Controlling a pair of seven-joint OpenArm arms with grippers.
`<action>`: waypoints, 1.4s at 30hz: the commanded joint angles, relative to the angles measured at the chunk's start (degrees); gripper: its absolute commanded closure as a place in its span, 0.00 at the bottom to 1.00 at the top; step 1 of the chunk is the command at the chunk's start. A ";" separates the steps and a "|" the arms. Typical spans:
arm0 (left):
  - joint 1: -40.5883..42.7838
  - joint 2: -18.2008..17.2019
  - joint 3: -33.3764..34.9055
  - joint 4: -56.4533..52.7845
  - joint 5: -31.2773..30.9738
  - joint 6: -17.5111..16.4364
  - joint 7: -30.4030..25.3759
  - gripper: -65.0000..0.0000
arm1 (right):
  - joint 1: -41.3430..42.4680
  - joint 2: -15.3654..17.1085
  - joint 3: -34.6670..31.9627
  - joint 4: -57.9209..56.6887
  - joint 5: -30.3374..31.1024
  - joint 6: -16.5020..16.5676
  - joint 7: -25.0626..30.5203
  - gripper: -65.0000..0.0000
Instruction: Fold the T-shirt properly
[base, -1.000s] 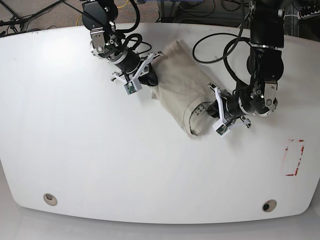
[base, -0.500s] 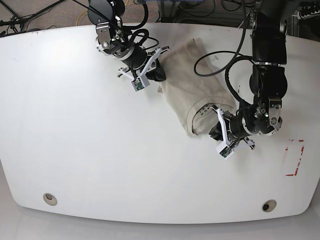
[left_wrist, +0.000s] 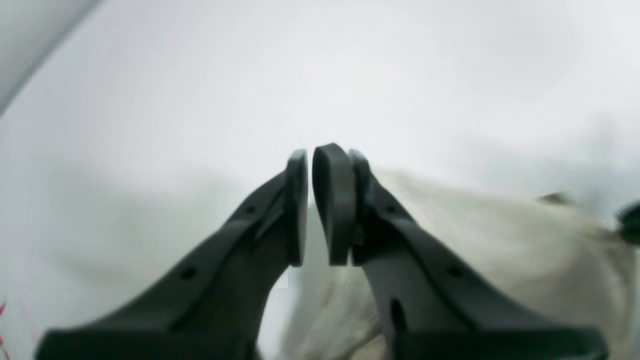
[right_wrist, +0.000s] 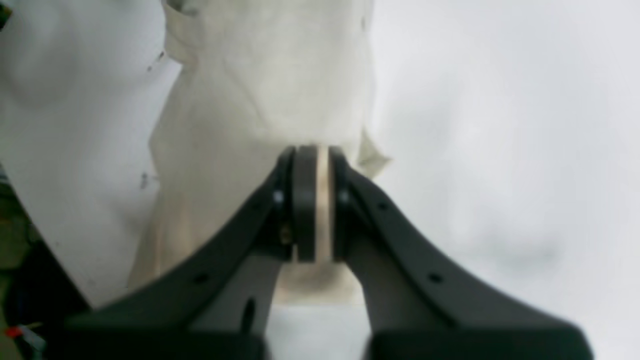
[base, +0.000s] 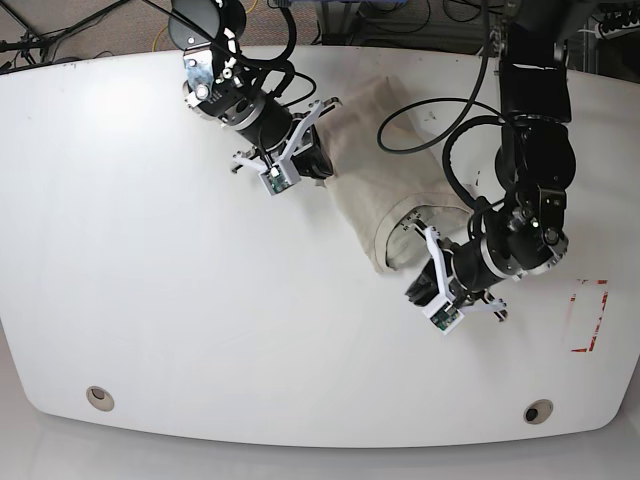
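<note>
The khaki-beige T-shirt lies folded in a diagonal band on the white table, its collar end pointing toward the front. My right gripper is at the shirt's left edge. In the right wrist view this gripper is shut, with nothing between its pads. My left gripper hovers just in front of the collar end. Its jaws stand almost together with a thin slit and nothing between them. The T-shirt lies beyond them to the right.
A red-outlined rectangle is marked on the table at the right. Two round holes sit near the front edge. Black cables loop over the shirt's far end. Clutter lies beyond the table's back edge.
My left gripper has pulled away from the collar toward the front and hangs free of the cloth. My right gripper stayed shut at the left edge and shifted slightly right.
</note>
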 joint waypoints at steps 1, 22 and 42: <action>1.43 1.58 -0.01 4.98 -0.60 1.27 -0.83 0.83 | 1.83 1.70 0.41 3.29 0.48 -0.07 -0.25 0.93; 21.03 6.51 16.16 10.16 8.10 45.75 -27.03 0.54 | 3.59 5.75 9.99 4.00 1.01 -0.25 -3.59 0.93; 26.66 6.42 35.42 -3.90 22.08 72.57 -36.96 0.28 | 3.50 5.75 13.68 3.82 1.10 0.19 -3.59 0.93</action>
